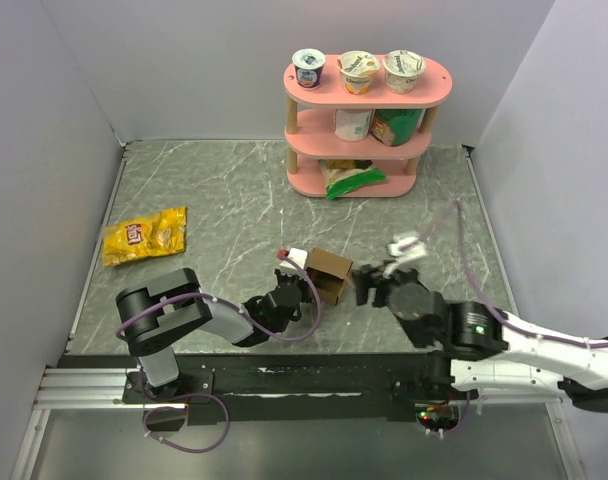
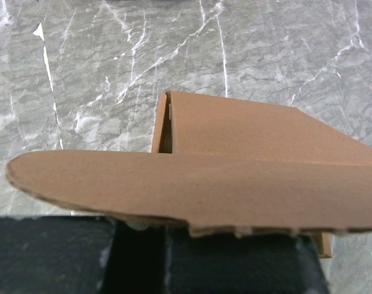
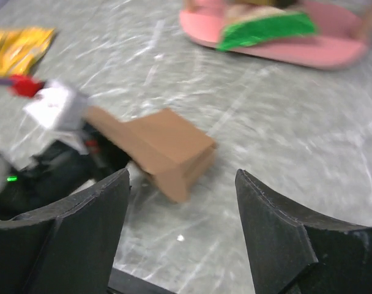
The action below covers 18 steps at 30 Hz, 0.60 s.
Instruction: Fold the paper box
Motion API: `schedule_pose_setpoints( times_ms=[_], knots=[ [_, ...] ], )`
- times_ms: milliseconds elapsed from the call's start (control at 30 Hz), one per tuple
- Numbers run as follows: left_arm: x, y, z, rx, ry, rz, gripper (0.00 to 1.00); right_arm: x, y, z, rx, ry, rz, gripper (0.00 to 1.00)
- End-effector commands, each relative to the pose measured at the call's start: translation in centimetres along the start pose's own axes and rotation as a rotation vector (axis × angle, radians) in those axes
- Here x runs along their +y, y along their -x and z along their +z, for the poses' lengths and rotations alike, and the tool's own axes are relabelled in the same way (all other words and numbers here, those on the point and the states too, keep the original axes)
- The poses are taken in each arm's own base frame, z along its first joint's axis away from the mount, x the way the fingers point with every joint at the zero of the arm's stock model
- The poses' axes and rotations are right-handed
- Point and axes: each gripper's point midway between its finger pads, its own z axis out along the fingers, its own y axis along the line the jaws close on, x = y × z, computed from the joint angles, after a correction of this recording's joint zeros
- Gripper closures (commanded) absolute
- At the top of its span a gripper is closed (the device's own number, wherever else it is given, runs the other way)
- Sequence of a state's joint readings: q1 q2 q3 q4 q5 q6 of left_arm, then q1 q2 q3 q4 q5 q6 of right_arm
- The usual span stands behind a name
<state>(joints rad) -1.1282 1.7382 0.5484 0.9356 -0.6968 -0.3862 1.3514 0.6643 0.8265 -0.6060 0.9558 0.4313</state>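
A yellow snack bag (image 1: 144, 236) lies flat at the far left of the grey marbled surface (image 1: 224, 190). Toward the middle, the left tool (image 1: 306, 281) is clamped together on a flap of the paper box (image 1: 332, 272); its wrist view shows that brown flap lying right across the dark fingers (image 2: 51, 257), with a box wall standing behind it. The paper box sits partly folded on the surface toward the middle, between the two arms. Just to its right, the right tool (image 3: 181, 177) hovers with its jaws apart, facing the box corner without touching it. Behind, to the right of centre, a pink shelf (image 1: 369, 98) stands well apart from the box, with three cups (image 1: 359, 70) on top and a green packet (image 1: 356, 180) on the bottom tier.
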Motion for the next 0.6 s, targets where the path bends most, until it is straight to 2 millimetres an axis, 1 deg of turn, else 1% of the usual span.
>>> schedule_pose_setpoints(
  times_ms=[0, 33, 67, 100, 133, 167, 200, 233, 300, 367, 400, 467, 500, 567],
  knots=[
    [-0.1, -0.8, -0.8, 0.035, -0.031, 0.030, 0.99, 6.3, 5.3, 2.7, -0.069, 0.237, -0.079, 0.23],
    [-0.1, -0.8, -0.7, 0.035, -0.031, 0.033, 0.99, 7.1, 5.5, 3.5, -0.065, 0.259, -0.074, 0.24],
    [-0.1, -0.9, -0.7, 0.040, -0.030, 0.040, 0.99, 7.2, 5.9, 4.6, -0.050, 0.298, -0.052, 0.24],
    [-0.1, -0.9, -0.7, 0.040, -0.030, 0.036, 0.99, 7.5, 6.4, 5.0, -0.038, 0.314, -0.024, 0.26],
    [-0.2, -0.9, -0.7, 0.039, -0.034, 0.034, 0.99, 7.6, 5.7, 6.2, -0.005, 0.308, -0.027, 0.27],
    [-0.2, -0.9, -0.8, 0.039, -0.037, 0.034, 0.99, 8.1, 5.2, 6.6, 0.018, 0.336, -0.026, 0.27],
    [-0.2, -0.9, -0.8, 0.040, -0.045, 0.032, 0.99, 7.6, 5.0, 7.5, 0.033, 0.316, 0.000, 0.28],
    [-0.4, -0.9, -0.9, 0.040, -0.050, 0.034, 0.99, 7.6, 4.3, 8.2, 0.061, 0.318, 0.007, 0.28],
    [-0.3, -1.0, -0.8, 0.045, -0.045, 0.039, 0.99, 7.3, 2.9, 8.9, 0.098, 0.304, 0.042, 0.30],
    [-0.3, -0.9, -0.7, 0.047, -0.037, 0.038, 0.99, 7.0, 2.1, 9.1, 0.115, 0.293, 0.060, 0.30],
    [-0.2, -0.9, -0.8, 0.049, -0.037, 0.037, 0.99, 6.9, 1.0, 9.3, 0.140, 0.286, 0.072, 0.30],
    [-0.1, -1.0, -0.8, 0.047, -0.032, 0.030, 0.99, 6.8, -0.1, 9.6, 0.166, 0.272, 0.084, 0.30],
    [-0.1, -0.8, -0.9, 0.044, -0.030, 0.025, 0.99, 6.7, -1.7, 9.7, 0.196, 0.265, 0.097, 0.30],
    [0.0, -0.8, -0.9, 0.049, -0.020, 0.023, 0.98, 6.9, -2.6, 9.9, 0.204, 0.267, 0.130, 0.30]
  ],
)
